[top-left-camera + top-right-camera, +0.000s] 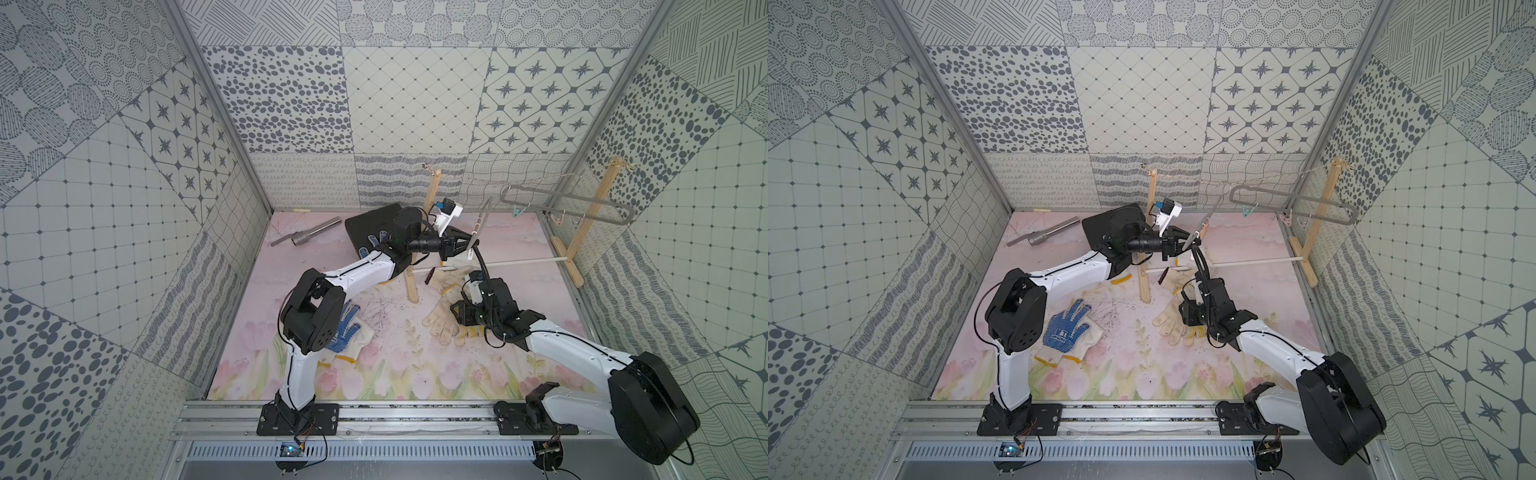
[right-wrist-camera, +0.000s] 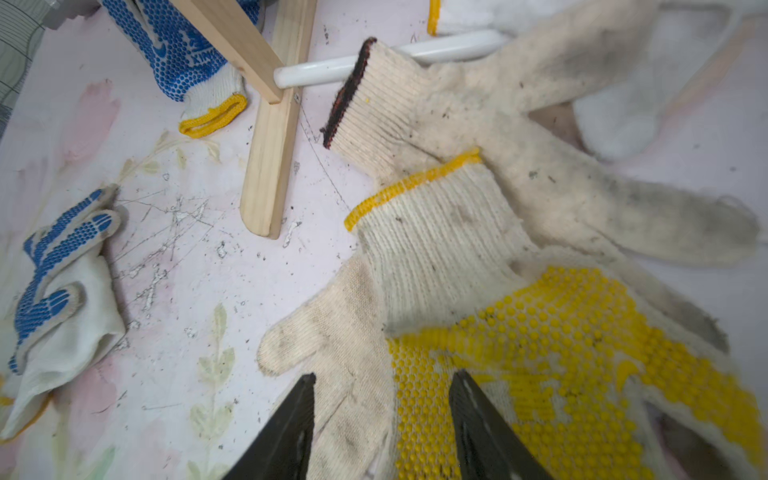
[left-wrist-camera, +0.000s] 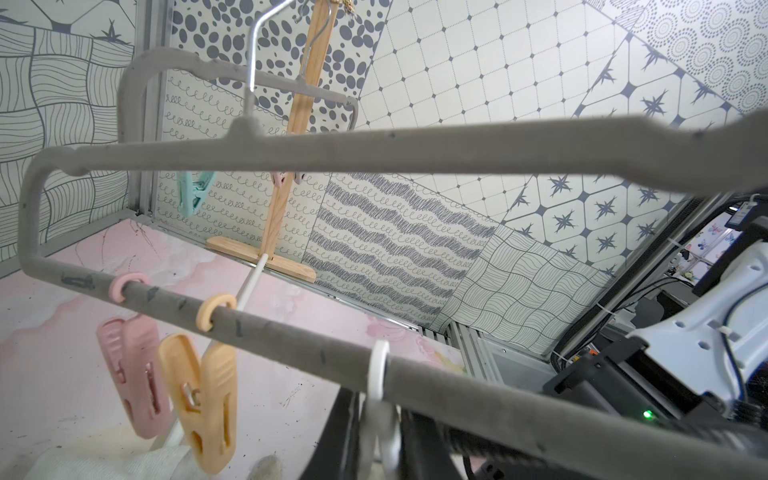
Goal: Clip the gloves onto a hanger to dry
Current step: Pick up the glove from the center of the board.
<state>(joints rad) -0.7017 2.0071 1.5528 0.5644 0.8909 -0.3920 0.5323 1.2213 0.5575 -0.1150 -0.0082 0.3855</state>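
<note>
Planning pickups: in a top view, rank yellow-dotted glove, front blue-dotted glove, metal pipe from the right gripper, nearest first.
1. yellow-dotted glove, under right gripper
2. front blue-dotted glove, beside left arm
3. metal pipe, back left

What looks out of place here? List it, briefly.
A grey metal pipe lies at the back left of the mat, foreign to a laundry job. The mat is scratched and strewn with dark specks.

Blue-dotted glove point(image 1: 350, 330) half behind left arm point(image 1: 311, 316)
</note>
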